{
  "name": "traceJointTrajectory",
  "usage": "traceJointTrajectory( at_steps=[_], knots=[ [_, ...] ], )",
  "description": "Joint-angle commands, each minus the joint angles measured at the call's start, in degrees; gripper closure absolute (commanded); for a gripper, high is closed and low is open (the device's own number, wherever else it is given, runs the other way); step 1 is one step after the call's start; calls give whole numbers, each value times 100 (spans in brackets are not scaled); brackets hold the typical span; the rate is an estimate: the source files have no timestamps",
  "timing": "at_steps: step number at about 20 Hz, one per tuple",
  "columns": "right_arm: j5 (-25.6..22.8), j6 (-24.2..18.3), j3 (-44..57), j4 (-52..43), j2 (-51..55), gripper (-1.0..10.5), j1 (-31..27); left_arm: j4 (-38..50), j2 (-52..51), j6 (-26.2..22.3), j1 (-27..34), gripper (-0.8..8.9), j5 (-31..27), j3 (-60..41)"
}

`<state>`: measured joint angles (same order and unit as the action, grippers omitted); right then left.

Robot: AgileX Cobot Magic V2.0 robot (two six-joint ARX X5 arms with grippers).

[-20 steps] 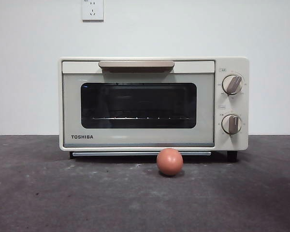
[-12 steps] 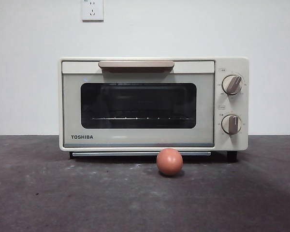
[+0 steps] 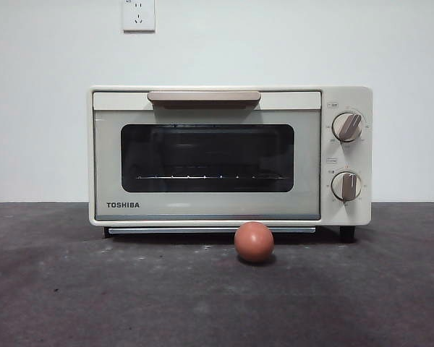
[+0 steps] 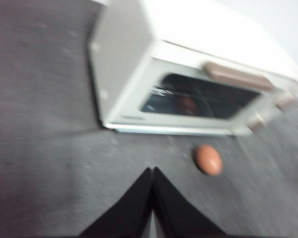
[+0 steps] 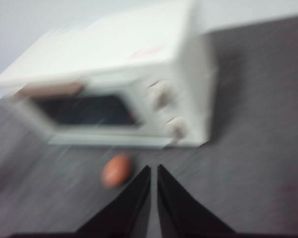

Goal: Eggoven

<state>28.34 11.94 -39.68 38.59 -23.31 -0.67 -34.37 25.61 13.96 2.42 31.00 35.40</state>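
Observation:
A small reddish-brown egg (image 3: pixel 254 241) rests on the dark table just in front of the cream TOSHIBA toaster oven (image 3: pixel 230 155), whose dark glass door is closed under its beige handle (image 3: pixel 204 97). From the left wrist, the egg (image 4: pixel 208 159) lies ahead of my left gripper (image 4: pixel 152 171), which hangs above the table with jaws shut and empty. The right wrist view is blurred; there the egg (image 5: pixel 116 170) lies well beyond and below my right gripper (image 5: pixel 153 169), also shut with nothing in it. Neither gripper shows in the front view.
The oven's two knobs (image 3: pixel 347 126) sit on its right face. A white wall with a socket (image 3: pixel 138 14) stands behind. Dark grey tabletop (image 3: pixel 94 289) spreads on both sides of the egg.
Oven and egg stay where they were in the front view. No arm has come into that view.

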Motion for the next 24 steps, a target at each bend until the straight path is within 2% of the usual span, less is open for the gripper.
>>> traceJointTrajectory(
  at_steps=[1, 4, 6, 9, 16, 17, 19, 20, 24],
  knots=[
    [616, -522, -337, 459, -323, 942, 120, -308, 271, -586, -138, 806, 313, 367],
    [1023, -772, -546, 938, -586, 942, 326, -791, 487, -894, -363, 806, 466, 634],
    [1132, -903, -601, 1172, -686, 942, 490, -1130, 577, -1088, -529, 806, 516, 734],
    [1104, -990, -614, 1379, -765, 942, 739, -1486, 625, -1314, -756, 806, 516, 765],
    [1064, -977, -614, 1392, -769, 926, 1045, -1552, 616, -1329, -949, 806, 516, 774],
    [1064, -960, -614, 1392, -769, 887, 1045, -1552, 616, -1329, -951, 806, 516, 774],
    [1058, -925, -614, 1379, -772, 631, 1045, -1552, 616, -1327, -951, 806, 516, 774],
    [1045, -761, -614, 1373, -778, 558, 1045, -1552, 616, -1327, -951, 806, 516, 774],
    [1036, -494, -614, 1276, -1080, 558, 1049, -1537, 619, -1327, -951, 806, 516, 774]
  ],
)
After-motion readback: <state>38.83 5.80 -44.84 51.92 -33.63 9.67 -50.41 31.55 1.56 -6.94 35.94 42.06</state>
